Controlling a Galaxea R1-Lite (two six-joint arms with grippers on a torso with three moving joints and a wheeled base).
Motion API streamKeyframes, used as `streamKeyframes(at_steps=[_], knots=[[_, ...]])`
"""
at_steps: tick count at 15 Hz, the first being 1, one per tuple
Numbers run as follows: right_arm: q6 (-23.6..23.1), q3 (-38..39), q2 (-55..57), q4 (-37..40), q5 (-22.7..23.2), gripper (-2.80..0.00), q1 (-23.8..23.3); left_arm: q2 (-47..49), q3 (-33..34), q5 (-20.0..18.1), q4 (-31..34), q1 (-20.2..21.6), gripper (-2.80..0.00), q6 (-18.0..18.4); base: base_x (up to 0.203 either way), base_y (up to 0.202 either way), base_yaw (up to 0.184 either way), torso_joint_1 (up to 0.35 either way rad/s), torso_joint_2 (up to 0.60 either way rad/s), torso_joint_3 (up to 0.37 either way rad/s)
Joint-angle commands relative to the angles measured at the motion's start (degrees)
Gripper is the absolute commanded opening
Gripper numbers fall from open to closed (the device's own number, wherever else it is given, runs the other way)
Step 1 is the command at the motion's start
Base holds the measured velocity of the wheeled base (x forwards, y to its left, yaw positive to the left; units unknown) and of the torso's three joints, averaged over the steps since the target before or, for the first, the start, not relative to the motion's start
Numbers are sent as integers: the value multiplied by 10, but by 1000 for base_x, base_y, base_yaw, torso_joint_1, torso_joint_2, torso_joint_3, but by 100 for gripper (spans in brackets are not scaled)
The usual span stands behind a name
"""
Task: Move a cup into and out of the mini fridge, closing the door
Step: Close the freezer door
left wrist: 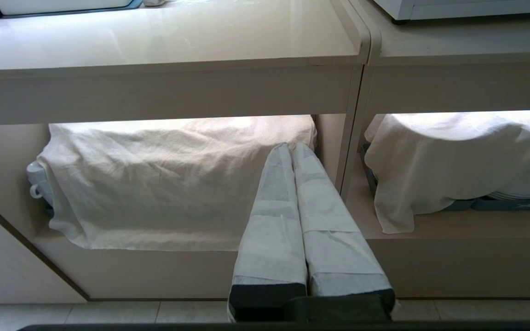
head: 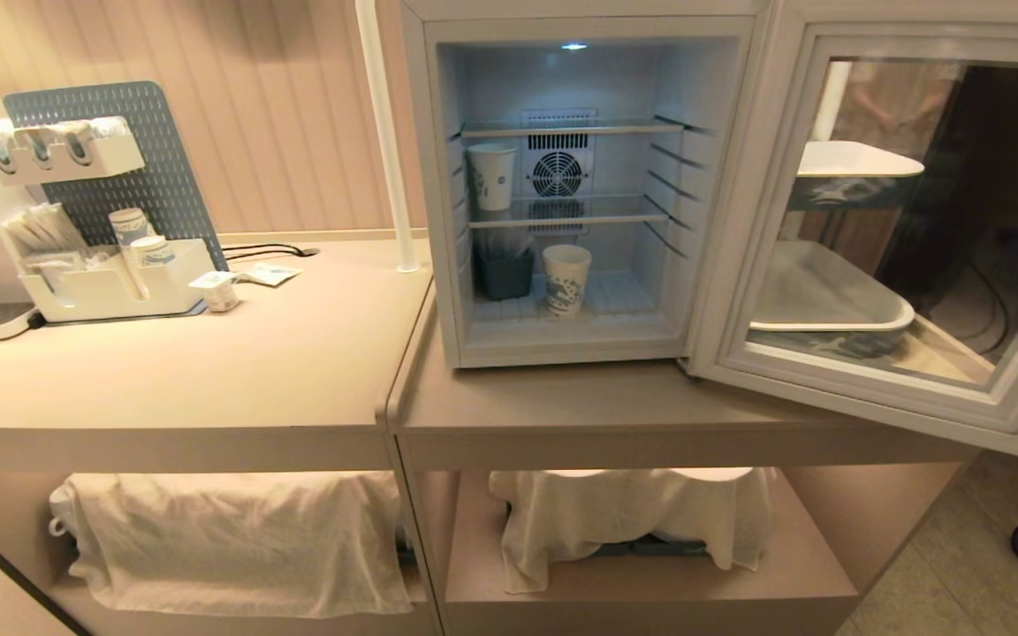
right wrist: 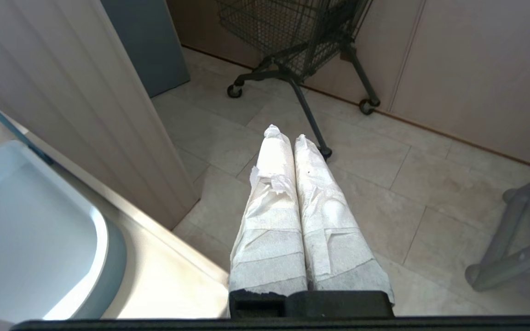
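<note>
The mini fridge (head: 562,190) is seen standing on the right-hand counter (head: 615,411) with its door (head: 907,230) swung wide open to the right, the dark glass window angled outward. Two patterned paper cups are seen inside: one on the middle wire shelf at the left (head: 491,177), beside the round rear fan (head: 556,174), and the cup (head: 566,279) on the fridge floor, upright, just right of a dark container (head: 504,269) and near the front of the compartment. Which of the two is meant by the task cannot be settled from the pictures; the lower one is judged the easier to reach. Either cup is judged to be very light, thin-walled and easily crushed, with a smooth tapered side that could slip upward out of a hard squeeze; it is best taken around the middle of the wall, below the stiffer rolled rim, with gentle pressure and kept upright. The left gripper (left wrist: 291,149) is held low in front of the cloth-draped shelf (left wrist: 177,184) under the counter, its padded fingers pressed together on nothing. The right gripper (right wrist: 288,138) is pointed at the tiled floor near a wire trolley (right wrist: 292,32), likewise closed and empty.
</note>
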Motion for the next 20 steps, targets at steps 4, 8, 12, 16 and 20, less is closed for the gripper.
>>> streamKeyframes(at_steps=[4, 8, 12, 16, 20], knots=[[2, 40, -52, -1, 4, -280, 26, 1, 1, 0, 0, 0, -280, 0, 0, 0, 0, 0, 0, 0], [2, 76, -85, 7, 11, -280, 38, 1, 1, 0, -1, 0, -280, 0, 0, 0, 0, 0, 0, 0], [-3, 111, -115, 15, 11, -280, 51, 0, 1, 0, 0, 0, -280, 0, 0, 0, 0, 0, 0, 0], [-6, 118, -135, 38, 9, -280, 55, 1, 1, 0, 0, 0, -280, 0, 0, 0, 0, 0, 0, 0], [-16, 145, -166, 38, 9, -280, 55, 1, 1, 0, 0, 0, -280, 0, 0, 0, 0, 0, 0, 0]])
